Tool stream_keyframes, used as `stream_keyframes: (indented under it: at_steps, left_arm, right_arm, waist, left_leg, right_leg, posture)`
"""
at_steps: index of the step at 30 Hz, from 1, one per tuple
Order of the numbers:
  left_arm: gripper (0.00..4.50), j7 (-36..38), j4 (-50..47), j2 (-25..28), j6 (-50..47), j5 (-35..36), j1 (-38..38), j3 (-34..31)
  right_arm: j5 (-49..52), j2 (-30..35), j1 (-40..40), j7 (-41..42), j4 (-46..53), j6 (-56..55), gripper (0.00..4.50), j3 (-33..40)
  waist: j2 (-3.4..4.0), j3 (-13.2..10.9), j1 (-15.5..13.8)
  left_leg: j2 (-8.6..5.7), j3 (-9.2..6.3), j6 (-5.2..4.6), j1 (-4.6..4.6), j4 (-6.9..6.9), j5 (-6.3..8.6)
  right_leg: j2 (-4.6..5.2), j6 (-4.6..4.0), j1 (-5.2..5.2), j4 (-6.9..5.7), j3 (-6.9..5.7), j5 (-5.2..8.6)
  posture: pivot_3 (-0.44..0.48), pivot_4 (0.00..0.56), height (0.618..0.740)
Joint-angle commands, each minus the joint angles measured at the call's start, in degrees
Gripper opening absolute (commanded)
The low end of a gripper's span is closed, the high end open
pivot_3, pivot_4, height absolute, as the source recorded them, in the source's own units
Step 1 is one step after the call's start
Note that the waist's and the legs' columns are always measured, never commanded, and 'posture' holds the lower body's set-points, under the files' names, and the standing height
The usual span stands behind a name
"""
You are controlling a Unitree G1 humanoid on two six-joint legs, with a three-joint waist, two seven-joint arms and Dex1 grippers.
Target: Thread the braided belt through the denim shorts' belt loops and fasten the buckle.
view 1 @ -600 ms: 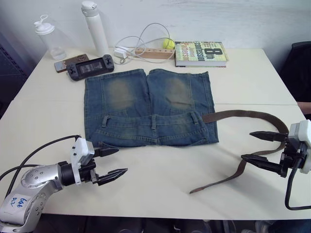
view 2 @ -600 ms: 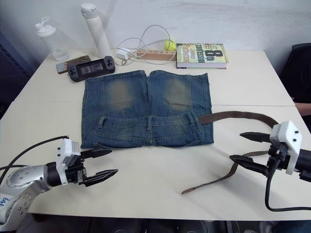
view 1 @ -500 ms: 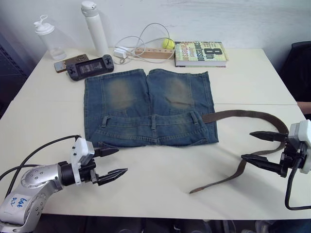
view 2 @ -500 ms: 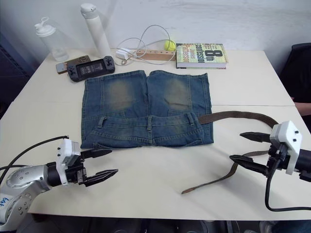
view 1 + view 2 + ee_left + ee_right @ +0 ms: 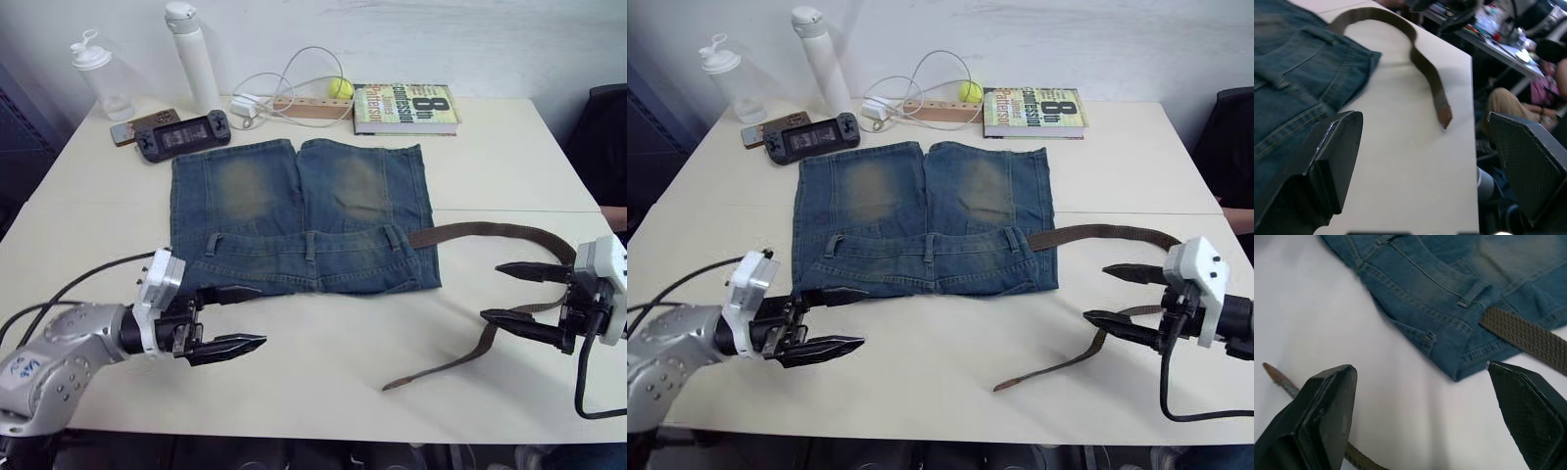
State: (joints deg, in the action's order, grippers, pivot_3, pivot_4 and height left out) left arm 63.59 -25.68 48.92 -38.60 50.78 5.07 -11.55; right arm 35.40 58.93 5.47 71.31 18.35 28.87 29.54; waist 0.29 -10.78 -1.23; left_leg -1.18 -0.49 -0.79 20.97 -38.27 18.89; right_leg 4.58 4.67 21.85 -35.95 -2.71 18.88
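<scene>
Denim shorts (image 5: 302,217) flat mid-desk (image 5: 323,352), waistband toward robot. Braided belt (image 5: 495,257) exits right-hand loop, runs right, curls back, tip (image 5: 390,385) pointing near-left. Left pincer (image 5: 237,317) and right pincer (image 5: 517,294) both wide apart, holding nothing.

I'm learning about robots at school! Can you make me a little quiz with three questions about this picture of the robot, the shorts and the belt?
1. True or false: the braided belt is already through all the belt loops of the denim shorts.
2. Which gripper is nearer the belt? A) left gripper B) right gripper
3. Fill in: the small round yellow thing near the book at the back of the table is a tennis ____.

Key:
1. False. The belt reaches only the right edge of the waistband; the rest lies loose on the table.
2. B
3. ball
</scene>
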Motion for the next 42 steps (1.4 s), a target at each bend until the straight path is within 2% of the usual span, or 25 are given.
stream_keyframes:
  at_steps: [1,3,6,10,15,18,23,25,26,27,30,35,38,42]
  left_arm:
    - [4.48,7.54,0.15,2.86,5.00,-6.21,2.81,6.20]
    - [4.48,11.57,0.92,4.13,10.25,-11.90,5.01,10.69]
    - [4.48,13.54,2.23,3.52,14.56,-16.39,7.64,14.58]
    - [4.48,13.18,2.68,1.49,15.64,-17.92,9.16,16.97]
    - [4.48,14.48,4.90,0.90,16.09,-17.93,8.64,17.30]
    - [4.50,13.68,6.16,0.22,16.68,-17.88,9.00,16.19]
    - [4.50,12.24,4.78,-1.08,15.74,-15.73,7.27,14.40]
    - [4.50,10.45,3.67,-2.73,14.65,-14.27,6.41,14.00]
    - [4.50,9.42,3.26,-3.83,14.17,-13.57,6.24,13.95]
    - [4.50,8.76,2.97,-4.60,13.82,-13.15,6.13,13.89]
    - [4.50,3.09,4.52,-11.65,11.84,-11.45,9.04,14.94]
    - [4.50,-7.24,8.82,-26.73,6.93,-9.41,15.49,18.24]
    - [4.50,-9.29,10.33,-30.32,4.08,-9.99,16.47,20.54]
    - [4.50,-12.17,12.10,-34.71,6.22,-11.58,18.22,20.64]
  right_arm:
    - [-0.40,3.14,3.01,3.47,6.18,-0.47,4.50,-1.06]
    - [-2.35,4.73,5.51,4.93,9.47,-1.76,4.50,-2.78]
    - [-6.66,5.53,7.74,4.94,12.79,-5.58,4.50,-6.82]
    - [-14.23,4.77,7.14,2.89,13.16,-12.30,4.50,-15.66]
    - [-23.75,3.92,4.68,0.68,8.55,-20.28,4.50,-25.34]
    - [-25.33,3.33,2.81,0.28,3.95,-22.01,3.64,-27.50]
    - [-21.99,3.20,-0.97,1.69,1.31,-22.65,1.22,-26.03]
    - [-18.29,3.35,-3.09,2.73,0.76,-19.50,0.27,-24.68]
    - [-15.74,3.47,-4.49,3.31,0.65,-16.95,0.07,-23.86]
    - [-14.00,3.57,-5.46,3.69,0.59,-15.17,0.07,-23.34]
    - [-6.40,4.56,-11.76,4.26,0.31,-4.99,0.07,-21.78]
    - [11.03,2.66,-23.66,0.83,1.54,14.71,0.07,-19.35]
    - [16.39,2.73,-26.26,-0.65,2.49,20.61,0.07,-18.49]
    - [19.19,3.05,-26.90,-2.55,3.68,24.45,0.07,-17.74]
  waist:
    - [0.04,0.02,0.01]
    - [0.04,0.02,-0.06]
    - [0.04,0.02,-0.12]
    - [0.02,0.03,0.03]
    - [0.02,0.03,0.07]
    - [0.02,0.02,0.04]
    - [0.03,0.02,0.24]
    - [0.03,0.02,0.27]
    - [0.03,0.02,0.23]
    - [0.02,0.02,0.22]
    - [0.04,0.02,0.02]
    - [0.03,0.02,-0.15]
    - [0.02,0.02,-0.17]
    - [0.02,0.02,-0.20]
  left_leg:
    - [0.00,0.02,0.00,0.00,0.00,0.00]
    - [0.01,0.01,0.00,0.01,0.06,0.00]
    - [-0.01,0.00,-0.01,0.04,0.04,0.00]
    - [-0.01,0.01,-0.02,0.03,0.01,0.01]
    - [-0.01,0.01,-0.01,0.09,-0.05,0.00]
    - [-0.01,0.01,-0.01,0.09,-0.14,0.00]
    - [0.01,-0.01,-0.01,0.13,-0.22,0.01]
    - [0.01,-0.03,-0.01,0.12,-0.24,0.00]
    - [0.01,-0.03,-0.01,0.13,-0.26,0.00]
    - [0.01,-0.04,-0.01,0.13,-0.29,0.01]
    - [0.01,-0.09,-0.05,0.14,-0.43,0.03]
    - [0.02,-0.25,-0.07,0.29,-0.76,0.08]
    - [0.02,-0.29,-0.07,0.32,-0.75,0.08]
    - [0.02,-0.28,-0.08,0.34,-0.74,0.08]
  right_leg:
    - [-0.01,0.00,0.00,-0.01,0.00,0.00]
    - [-0.04,0.00,0.00,-0.01,-0.01,0.00]
    - [-0.04,0.00,0.00,0.01,-0.03,0.00]
    - [-0.04,0.00,0.00,0.00,0.00,0.00]
    - [-0.04,0.01,0.08,-0.04,0.00,0.00]
    - [-0.04,0.00,0.07,-0.01,-0.01,0.00]
    - [-0.05,0.00,0.09,-0.02,-0.01,0.00]
    - [-0.05,0.00,0.09,-0.02,-0.02,0.00]
    - [-0.04,0.00,0.08,-0.02,-0.02,0.00]
    - [-0.04,0.00,0.08,-0.02,-0.02,0.00]
    - [-0.01,0.01,0.01,-0.03,-0.05,0.00]
    - [-0.04,0.03,-0.05,-0.05,-0.20,-0.01]
    - [-0.06,0.03,-0.08,-0.12,-0.27,-0.02]
    - [-0.08,0.04,-0.08,-0.11,-0.27,-0.02]
  posture:
    - [0.000,0.150,0.735]
    - [0.000,0.150,0.735]
    - [0.000,0.150,0.735]
    - [0.000,0.150,0.735]
    - [0.000,0.150,0.735]
    - [0.000,0.150,0.735]
    - [0.000,0.150,0.735]
    - [0.000,0.150,0.735]
    - [0.000,0.150,0.735]
    - [0.000,0.150,0.735]
    - [0.000,0.150,0.735]
    - [0.000,0.150,0.735]
    - [0.000,0.150,0.735]
    - [0.000,0.150,0.735]
